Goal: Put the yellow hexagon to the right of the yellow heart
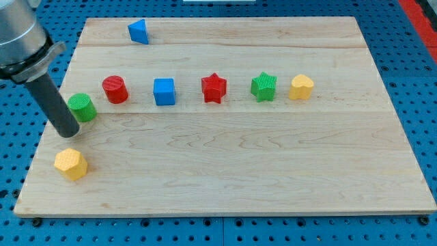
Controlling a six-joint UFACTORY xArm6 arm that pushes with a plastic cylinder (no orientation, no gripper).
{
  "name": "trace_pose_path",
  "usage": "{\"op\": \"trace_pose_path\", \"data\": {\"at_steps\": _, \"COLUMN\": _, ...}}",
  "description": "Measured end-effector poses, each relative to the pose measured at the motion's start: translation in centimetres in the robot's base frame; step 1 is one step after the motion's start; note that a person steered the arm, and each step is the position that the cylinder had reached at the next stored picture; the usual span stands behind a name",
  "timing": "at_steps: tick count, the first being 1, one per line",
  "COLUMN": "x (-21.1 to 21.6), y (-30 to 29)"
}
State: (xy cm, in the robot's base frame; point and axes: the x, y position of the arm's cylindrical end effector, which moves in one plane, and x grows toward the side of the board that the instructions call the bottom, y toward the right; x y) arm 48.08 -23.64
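Observation:
The yellow hexagon [71, 164] lies near the board's lower left corner. The yellow heart [301, 87] sits far off at the right end of a row of blocks across the upper middle. My tip [68, 134] rests on the board just above the yellow hexagon, a small gap apart from it. It is also close to the lower left of the green cylinder [82, 107]. The rod leans up and to the left, out of the view's top left corner.
From left to right the row holds the green cylinder, a red cylinder [115, 89], a blue cube [164, 91], a red star [214, 88] and a green star [263, 87] next to the heart. A blue triangle [138, 31] sits near the top edge. The wooden board [225, 171] lies on a blue perforated table.

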Motion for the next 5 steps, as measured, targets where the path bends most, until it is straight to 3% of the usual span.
{"op": "trace_pose_path", "data": {"at_steps": 2, "x": -4.6, "y": 0.8}}
{"op": "trace_pose_path", "data": {"at_steps": 3, "x": -3.5, "y": 3.1}}
{"op": "trace_pose_path", "data": {"at_steps": 4, "x": 2.8, "y": 10.1}}
{"op": "trace_pose_path", "data": {"at_steps": 5, "x": 11.8, "y": 12.0}}
